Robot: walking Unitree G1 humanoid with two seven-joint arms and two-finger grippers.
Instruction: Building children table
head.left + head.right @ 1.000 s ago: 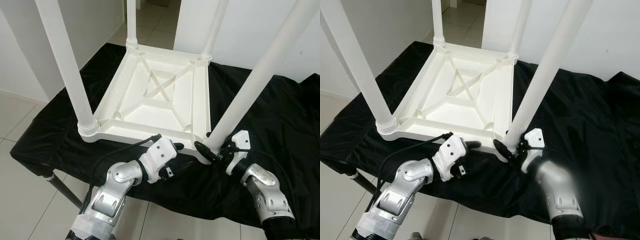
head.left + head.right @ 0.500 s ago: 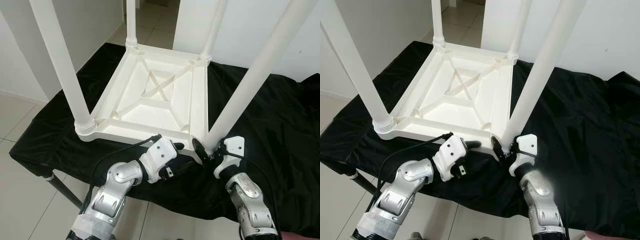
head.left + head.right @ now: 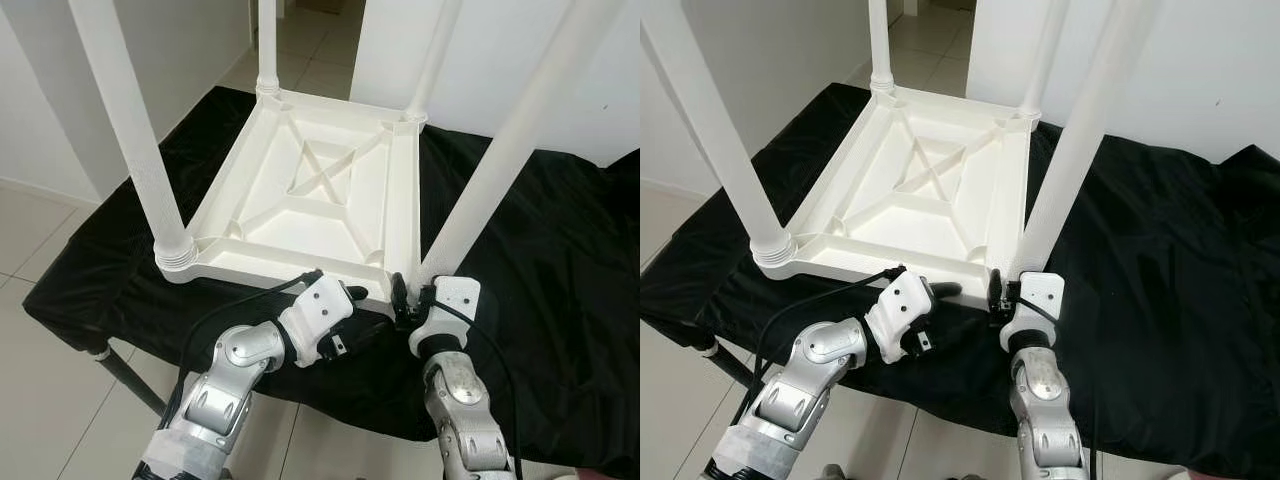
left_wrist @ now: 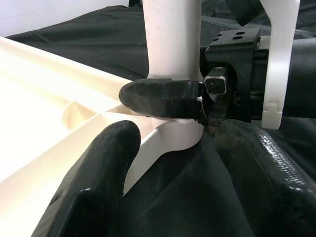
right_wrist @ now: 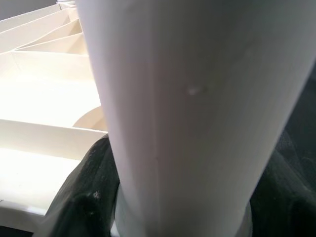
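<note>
A white plastic children's table lies upside down on a black cloth, its four legs pointing up. My right gripper is shut on the base of the near-right leg, where it meets the table's corner. In the right wrist view that leg rises close between the fingers. My left gripper is open, with its two fingers either side of the same near corner, low against the cloth. From the head views the left gripper sits at the table's near edge, left of the right one.
The black cloth drapes over a low support, with a dark metal leg under its near-left corner. Tiled floor surrounds it. White walls stand behind, and a doorway opens at the back.
My right forearm has swung from the right side round to the near side of the leg base, its gripper staying on the leg. The left arm has stayed put.
</note>
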